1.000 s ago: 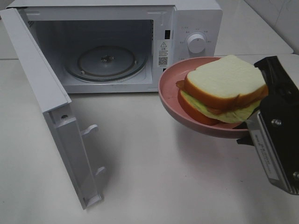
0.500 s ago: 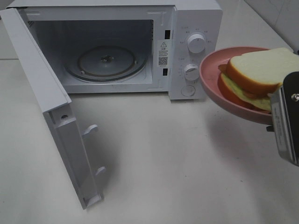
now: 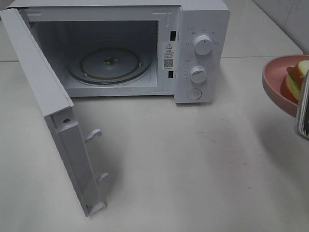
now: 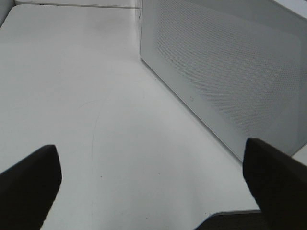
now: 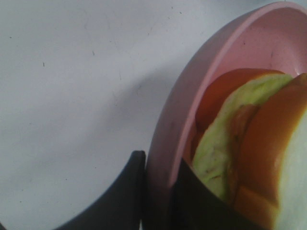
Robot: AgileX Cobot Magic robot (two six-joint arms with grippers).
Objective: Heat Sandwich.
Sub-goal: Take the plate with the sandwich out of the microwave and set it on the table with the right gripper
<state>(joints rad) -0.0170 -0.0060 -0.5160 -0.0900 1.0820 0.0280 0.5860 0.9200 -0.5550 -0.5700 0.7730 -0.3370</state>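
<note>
Step in hand: I was carrying the plate (image 3: pixel 276 77) with the sandwich (image 3: pixel 295 82) on it, and I judged the job was to carry it away from the microwave (image 3: pixel 203 29).
Doing it well: I needed to keep the plate level so the sandwich did not slide, carry it clear of the microwave to the right, and set it down gently on the table.
My right gripper (image 5: pixel 158 191): its two fingers were pinched on the plate's rim, one outside the wall and one inside, as the right wrist view showed.
Sandwich and that gripper: the sandwich lay in the plate just beside the inner finger; I could not tell whether they touched.
Place in the frame: plate and sandwich sat at the far right edge of the high view, mostly cut off, well apart from the microwave's opening at upper left.
My left gripper (image 4: pixel 153 187): spread wide and empty, above the bare table (image 4: pixel 96 96) beside the door's outer face.
</note>
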